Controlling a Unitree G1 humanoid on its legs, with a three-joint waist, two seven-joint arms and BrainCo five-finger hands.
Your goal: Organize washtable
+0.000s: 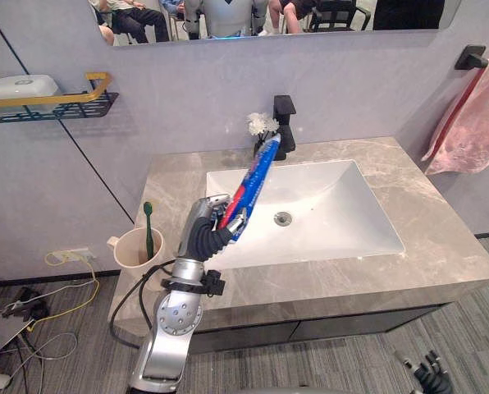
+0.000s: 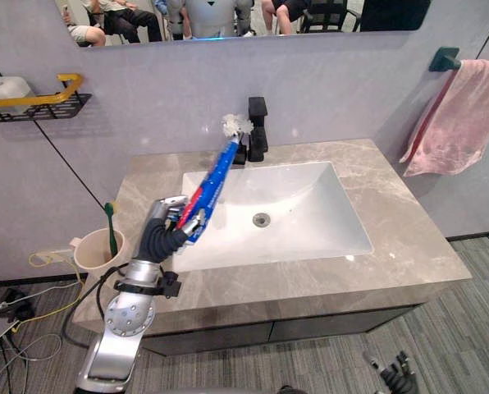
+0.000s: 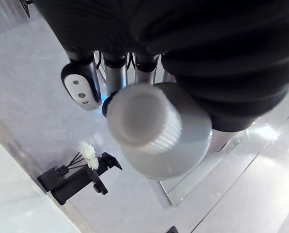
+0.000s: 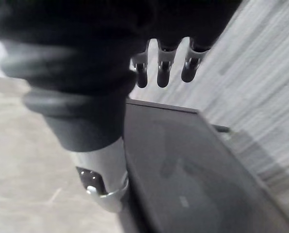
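Fingers [image 1: 221, 238] of the left hand [image 1: 202, 223] curl round a blue toothpaste tube [image 1: 258, 174] — tilted up over the sink [image 1: 343, 205] at its left rim. Right hand [image 1: 429, 373] hangs low before the desk [image 1: 445, 246] — fingers relaxed, empty.

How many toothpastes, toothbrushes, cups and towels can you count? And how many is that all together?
toothpaste tube, held in the left hand: 1
toothbrush, green, standing in the cup: 1
cup: 1
towel, pink, hanging on the wall: 1
Total: 4
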